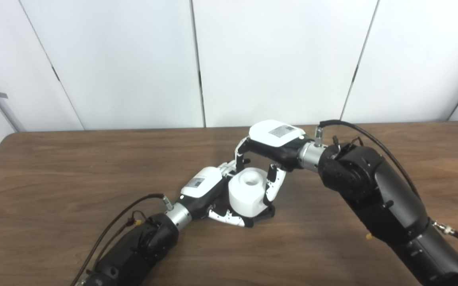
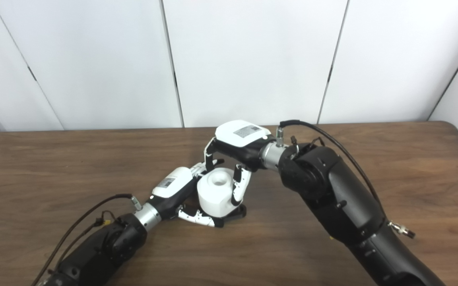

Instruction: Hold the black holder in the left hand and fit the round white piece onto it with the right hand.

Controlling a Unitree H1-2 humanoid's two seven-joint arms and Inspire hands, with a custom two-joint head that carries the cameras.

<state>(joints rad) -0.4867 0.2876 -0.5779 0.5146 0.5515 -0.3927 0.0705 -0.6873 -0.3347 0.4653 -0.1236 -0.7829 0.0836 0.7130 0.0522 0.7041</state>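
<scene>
so the left hand (image 1: pixel 207 190) lies low on the table (image 1: pixel 54 178) with its fingers curled around the foot of the black holder (image 1: pixel 266 212), which shows only as a dark sliver below the round white piece (image 1: pixel 247 192) just beside its palm, while the right hand (image 1: pixel 270 153) arches over that piece, fingers closed down on both sides of it. if the right hand presses off-centre or lets go early, the piece could tip or the holder could twist out of the left hand's grip. whether the piece is fully seated cannot be told, as piece and fingers hide the join.
</scene>
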